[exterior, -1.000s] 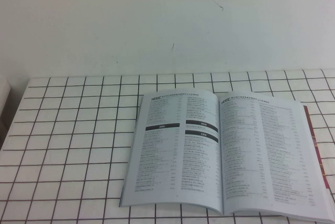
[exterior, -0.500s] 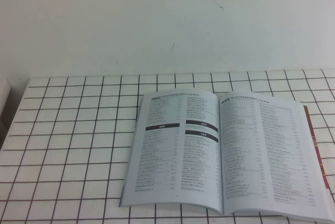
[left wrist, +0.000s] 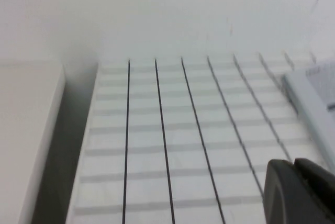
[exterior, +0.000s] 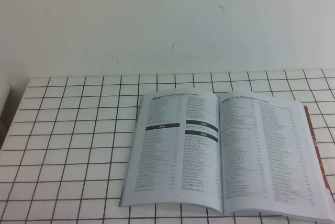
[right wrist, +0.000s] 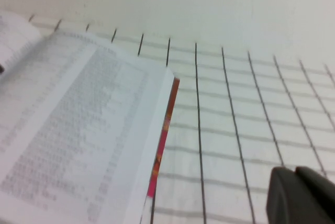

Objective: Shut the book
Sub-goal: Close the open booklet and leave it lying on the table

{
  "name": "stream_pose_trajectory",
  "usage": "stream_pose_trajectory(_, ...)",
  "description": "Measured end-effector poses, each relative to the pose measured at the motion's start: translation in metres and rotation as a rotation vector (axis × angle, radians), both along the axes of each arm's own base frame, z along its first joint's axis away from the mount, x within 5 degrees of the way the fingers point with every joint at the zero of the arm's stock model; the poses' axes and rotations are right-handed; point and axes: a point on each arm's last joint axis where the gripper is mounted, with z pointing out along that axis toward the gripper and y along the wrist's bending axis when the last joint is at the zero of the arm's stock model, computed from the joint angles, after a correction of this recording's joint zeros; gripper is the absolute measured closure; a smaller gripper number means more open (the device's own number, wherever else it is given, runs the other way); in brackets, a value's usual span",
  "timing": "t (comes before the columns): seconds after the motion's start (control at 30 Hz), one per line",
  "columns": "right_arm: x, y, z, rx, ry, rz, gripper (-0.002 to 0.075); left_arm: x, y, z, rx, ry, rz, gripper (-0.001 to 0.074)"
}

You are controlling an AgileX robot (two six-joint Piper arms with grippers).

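The table (exterior: 68, 145), white tiles with dark grid lines, carries the open book (exterior: 225, 156), which lies flat with both pages up and its spine running away from the robot. Both pages are filled with columns of fine print too small to read. A bold heading at the top of each page looks like "HEEC", though this is not certain, and the left page has short black bars with white lettering that cannot be made out. A red cover edge (exterior: 314, 140) shows along the book's right side.

The left gripper (left wrist: 301, 192) shows only as a dark tip, above bare tiles left of the book and apart from its left edge (left wrist: 314, 103). Whether it is released or clenched cannot be told, and it holds nothing visible.

The right gripper (right wrist: 301, 195) is likewise a dark tip, over bare tiles right of the book's red edge (right wrist: 163, 140) and clear of it. Its state cannot be told either.
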Motion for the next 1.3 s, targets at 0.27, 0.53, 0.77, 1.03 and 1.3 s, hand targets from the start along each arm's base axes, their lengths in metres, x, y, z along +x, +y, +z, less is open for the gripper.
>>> stream_pose_trajectory(0.27,0.000,0.000,0.046,0.009,-0.516,0.002,0.0729,-0.003,0.001,0.047,-0.045,-0.523,0.008,0.0738)
stream_pose_trajectory(0.53,-0.018,0.000,0.081,0.021,-0.950,0.001,0.0729,-0.016,0.002,0.071,-0.072,-0.823,0.011,0.0738)
stream_pose_trajectory(0.77,-0.022,-0.005,0.089,0.099,-0.993,-0.040,0.0729,-0.019,0.005,0.075,-0.118,-0.870,0.028,0.0738)
stream_pose_trajectory(1.03,-0.026,0.000,0.153,-0.029,-0.551,0.002,0.0729,-0.021,0.003,0.116,-0.068,-0.589,0.008,0.0738)
stream_pose_trajectory(1.3,0.015,0.006,0.195,-0.047,-0.038,0.071,0.0729,0.000,-0.002,0.176,-0.083,-0.295,-0.019,0.0738)
